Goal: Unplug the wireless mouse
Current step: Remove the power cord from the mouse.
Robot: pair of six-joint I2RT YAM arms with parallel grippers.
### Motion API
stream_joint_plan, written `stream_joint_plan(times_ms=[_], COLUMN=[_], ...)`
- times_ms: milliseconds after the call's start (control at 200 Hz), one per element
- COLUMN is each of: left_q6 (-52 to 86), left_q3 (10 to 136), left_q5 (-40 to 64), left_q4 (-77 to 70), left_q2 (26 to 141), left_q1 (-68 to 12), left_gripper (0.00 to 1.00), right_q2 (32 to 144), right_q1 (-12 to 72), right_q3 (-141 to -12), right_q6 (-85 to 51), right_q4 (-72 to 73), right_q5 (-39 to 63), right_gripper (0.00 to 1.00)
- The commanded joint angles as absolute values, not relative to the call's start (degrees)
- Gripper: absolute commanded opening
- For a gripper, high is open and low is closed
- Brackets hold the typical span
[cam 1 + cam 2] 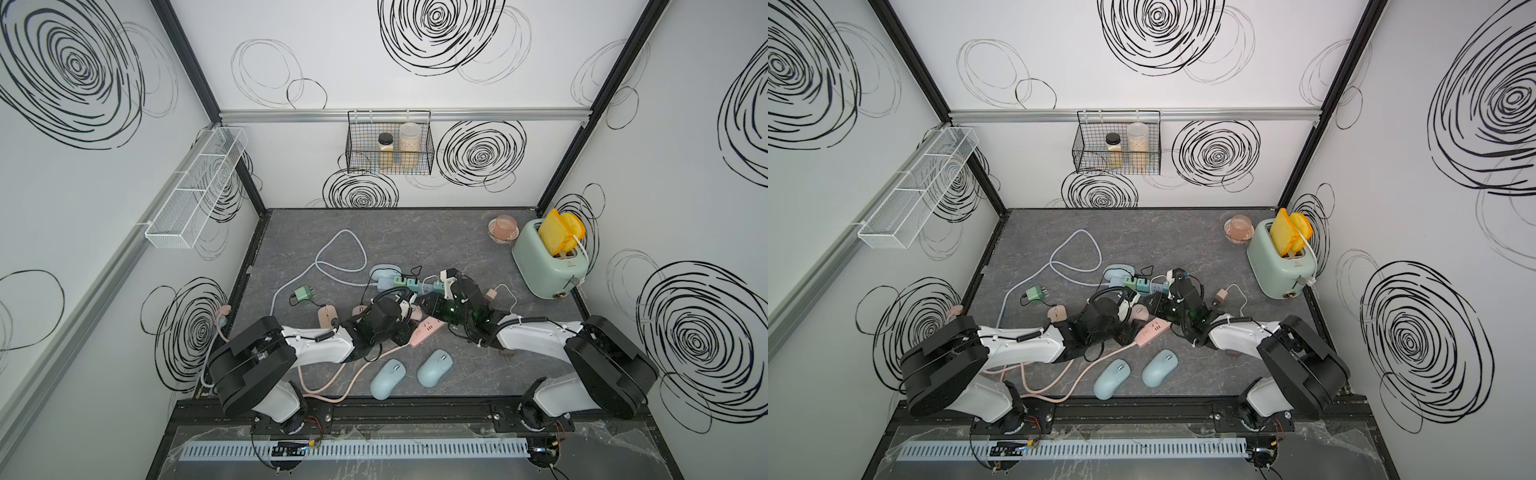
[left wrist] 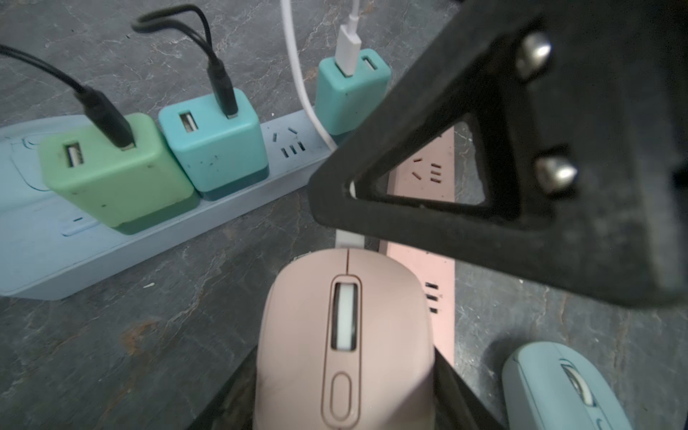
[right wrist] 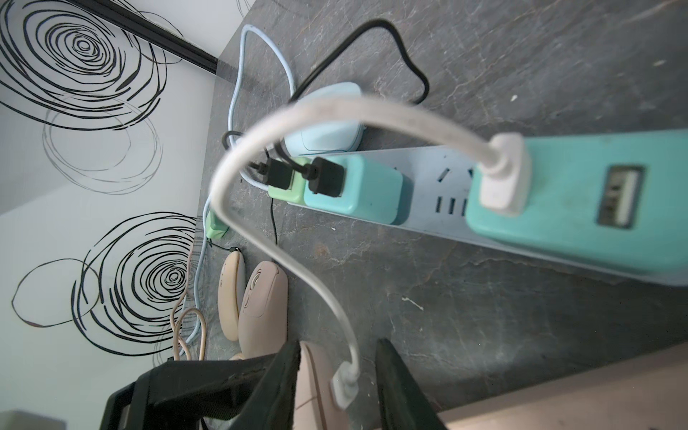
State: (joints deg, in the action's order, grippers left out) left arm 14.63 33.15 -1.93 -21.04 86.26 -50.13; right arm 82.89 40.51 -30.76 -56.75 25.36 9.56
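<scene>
A pink wireless mouse (image 2: 344, 335) is held above the dark table with my left gripper (image 2: 344, 372) shut on its sides. A white cable (image 3: 298, 123) runs from a teal charger (image 3: 577, 193) on the blue power strip (image 2: 44, 253) to a white plug (image 3: 344, 387) seated in the mouse's front. My right gripper (image 3: 338, 344) stands open astride that plug, with a gap on either side of it. One of its fingers (image 3: 283, 383) lies against the mouse's front. In both top views the two grippers meet mid-table beside the pink power strip (image 1: 424, 330), and the arms mostly hide the mouse.
Two blue mice (image 1: 387, 378) (image 1: 434, 368) lie near the front edge. A beige mouse (image 1: 328, 316) and a loose green charger (image 1: 303, 294) are to the left. A mint toaster (image 1: 548, 262) stands back right beside a pink cup (image 1: 503, 228). Black cables loop behind the blue strip.
</scene>
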Motion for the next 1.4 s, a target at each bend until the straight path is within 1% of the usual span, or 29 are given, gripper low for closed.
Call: stream_joint_plan(times_ms=[0,195,675,825,890,925,1396], left_q6=[16.5,18.53,23.02,23.29,23.29,23.29,23.62], left_q3=[32.39,31.6,30.33,30.25,30.23,30.31,31.28], left_q5=[0.31,0.97,3.88,4.22,4.28,4.27,1.39], left_q4=[-25.99,-27.33,-31.99,-32.23,-32.0,-31.71,-24.29], left_q2=[84.68,84.77,84.81,85.31,85.56,85.69,86.95], left_q1=[-49.31,-48.41,-47.29,-47.33,-47.31,-47.32,-47.8], left_gripper=[0.0,0.0,0.0,0.0,0.0,0.0,0.0], right_q2=[84.02,85.05,87.45,87.83,87.98,87.99,88.65], right_q1=[40.19,40.3,40.88,40.87,40.84,40.79,36.95], right_q3=[-30.94,-30.54,-30.88,-31.02,-31.36,-31.53,-33.28], right_q6=[-59.92,-61.75,-64.5,-64.8,-64.6,-64.4,-60.54], right_q4=[28.29,30.14,32.21,32.94,32.83,32.66,31.25], right_q5=[9.91,10.1,10.28,10.54,10.63,10.63,11.63], right_gripper=[0.36,0.3,0.22,0.13,0.06,0.0,0.0])
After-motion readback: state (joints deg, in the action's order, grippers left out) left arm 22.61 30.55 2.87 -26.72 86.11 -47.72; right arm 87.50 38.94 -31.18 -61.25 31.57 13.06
